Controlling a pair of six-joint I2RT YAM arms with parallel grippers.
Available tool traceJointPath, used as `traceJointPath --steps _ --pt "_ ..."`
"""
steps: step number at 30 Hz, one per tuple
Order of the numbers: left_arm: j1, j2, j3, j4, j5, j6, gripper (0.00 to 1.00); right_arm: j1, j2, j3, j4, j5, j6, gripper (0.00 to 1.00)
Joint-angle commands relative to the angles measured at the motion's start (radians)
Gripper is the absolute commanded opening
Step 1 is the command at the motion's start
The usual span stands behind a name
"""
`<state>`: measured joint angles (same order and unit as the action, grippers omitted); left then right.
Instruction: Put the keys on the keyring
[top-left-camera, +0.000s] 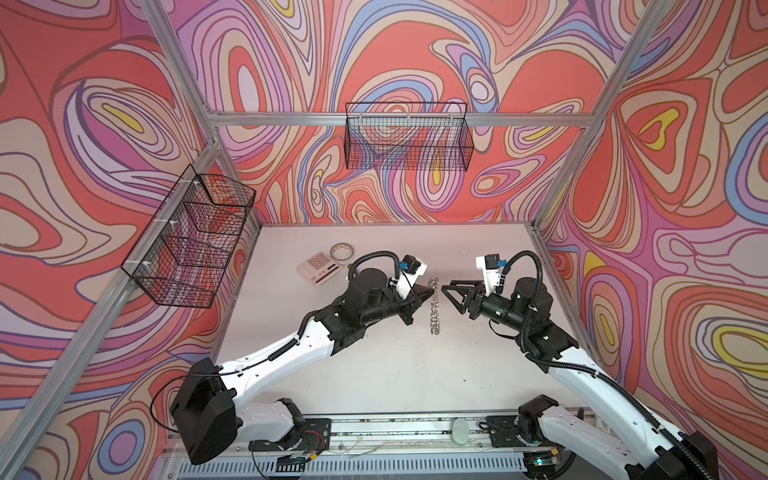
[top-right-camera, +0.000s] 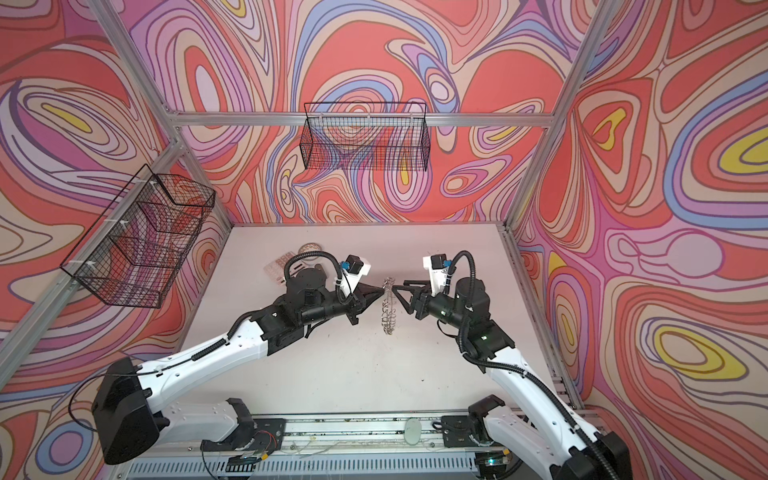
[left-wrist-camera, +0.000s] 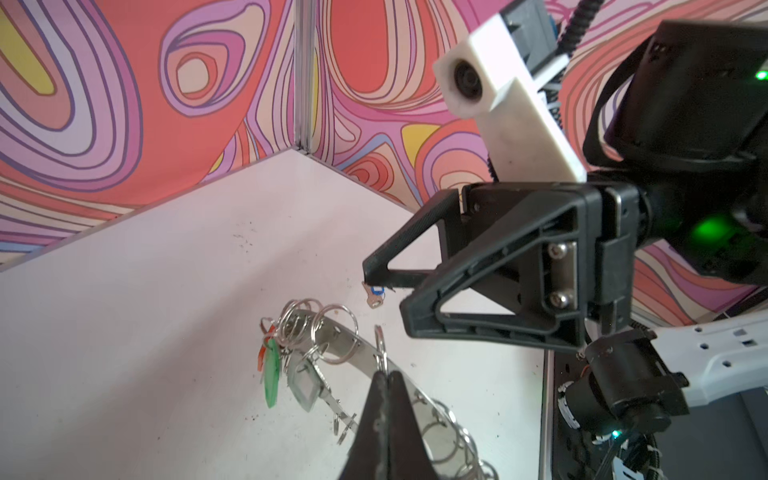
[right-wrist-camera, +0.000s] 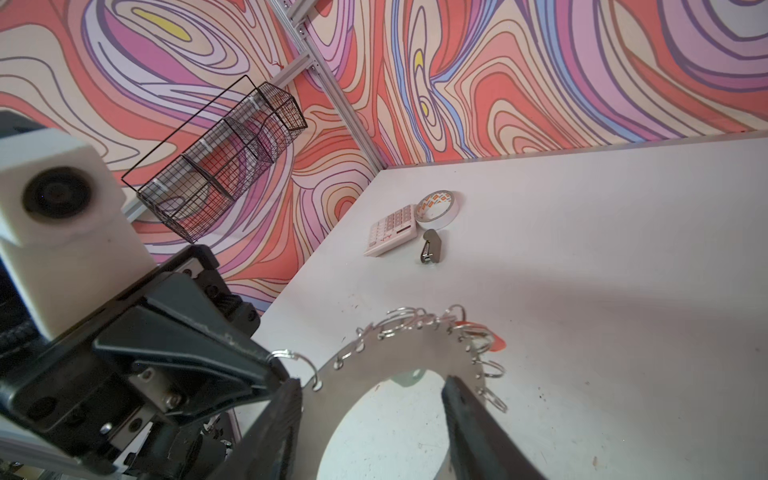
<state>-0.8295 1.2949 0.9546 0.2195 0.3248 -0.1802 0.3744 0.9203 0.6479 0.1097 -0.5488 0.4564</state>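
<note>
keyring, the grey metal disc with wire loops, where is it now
In both top views the flat grey metal keyring stands edge-on at mid-table, pinched at a rim loop by the left gripper, the open right gripper just right of it.

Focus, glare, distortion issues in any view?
Left wrist view: the near left fingers are dark and soft, a green light blooms. Right wrist view: right fingers blur, the keyring is sharp. Both top views: even light, wide-angle stretch toward the corners.
</note>
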Motion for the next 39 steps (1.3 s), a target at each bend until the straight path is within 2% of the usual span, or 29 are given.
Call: traceJointPath --steps 1,3,7,12,17,21,28,33,39 --pt "0.004 -0.038 -0.016 0.138 0.020 -0.039 0.00 -0.002 0.009 0.038 0.047 -0.073 0.026 0.51" --pt "0.007 -0.050 -0.036 0.170 0.031 -0.057 0.00 -0.001 0.011 0.048 0.060 -0.083 0.035 0.48" --pt "0.028 -0.054 -0.051 0.227 0.125 -0.084 0.00 -0.004 0.012 0.063 0.081 -0.092 0.047 0.46" --pt "0.093 -0.045 -0.086 0.356 0.247 -0.185 0.00 -0.023 0.009 0.058 0.126 -0.130 0.082 0.45" --pt "0.144 -0.026 -0.096 0.422 0.338 -0.263 0.00 -0.082 0.009 0.039 0.250 -0.223 0.191 0.46" --pt "0.154 -0.014 -0.097 0.449 0.376 -0.284 0.00 -0.084 0.036 0.069 0.195 -0.222 0.152 0.46" --pt "0.167 0.025 -0.099 0.547 0.435 -0.344 0.00 -0.084 0.075 0.076 0.216 -0.252 0.164 0.46" --pt "0.172 0.046 -0.089 0.570 0.461 -0.367 0.00 -0.084 0.094 0.058 0.312 -0.326 0.233 0.46" --pt "0.172 0.062 -0.088 0.577 0.469 -0.381 0.00 -0.084 0.078 0.048 0.346 -0.339 0.260 0.46"
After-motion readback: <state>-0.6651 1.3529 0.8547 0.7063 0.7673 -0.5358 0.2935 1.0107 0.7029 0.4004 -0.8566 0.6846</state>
